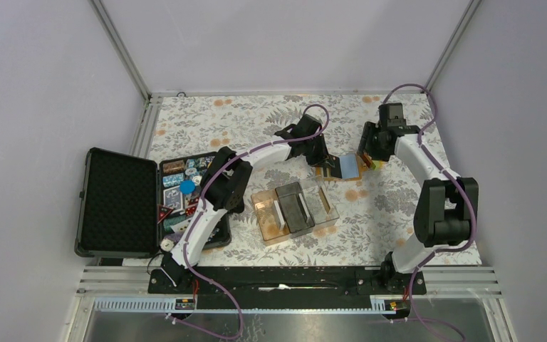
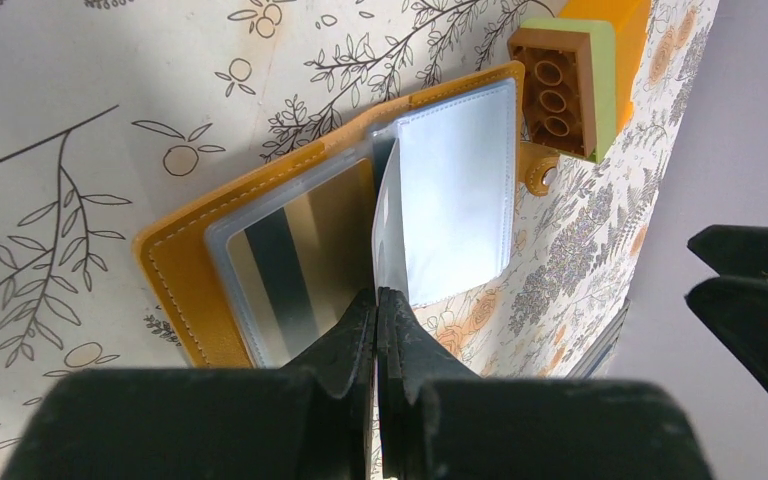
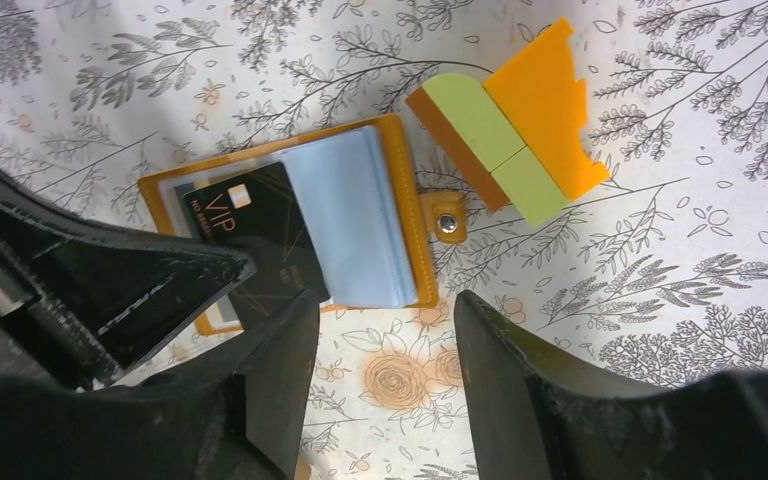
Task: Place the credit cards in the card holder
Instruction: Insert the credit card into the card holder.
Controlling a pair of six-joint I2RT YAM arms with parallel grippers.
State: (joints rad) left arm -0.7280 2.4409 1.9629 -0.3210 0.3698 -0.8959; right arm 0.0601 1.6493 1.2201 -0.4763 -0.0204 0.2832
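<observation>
The orange card holder (image 1: 325, 172) lies open on the flowered table, its clear sleeves fanned out. It also shows in the left wrist view (image 2: 175, 265) and in the right wrist view (image 3: 405, 200). A black VIP card (image 3: 250, 225) sits in its left sleeve; from the left wrist a tan card with a dark stripe (image 2: 285, 260) shows under the raised page. My left gripper (image 2: 376, 296) is shut on the edge of one clear sleeve page (image 2: 388, 225), which stands upright. My right gripper (image 3: 385, 305) is open and empty, just beside the holder's near edge. More cards (image 1: 295, 206) stand in the clear tray.
The clear divided tray (image 1: 327, 211) stands in front of the holder. Stacked green, brown and orange blocks (image 3: 510, 130) lie against the holder's snap tab. An open black case (image 1: 117, 201) and a tray of colourful chips (image 1: 185, 187) are at the left.
</observation>
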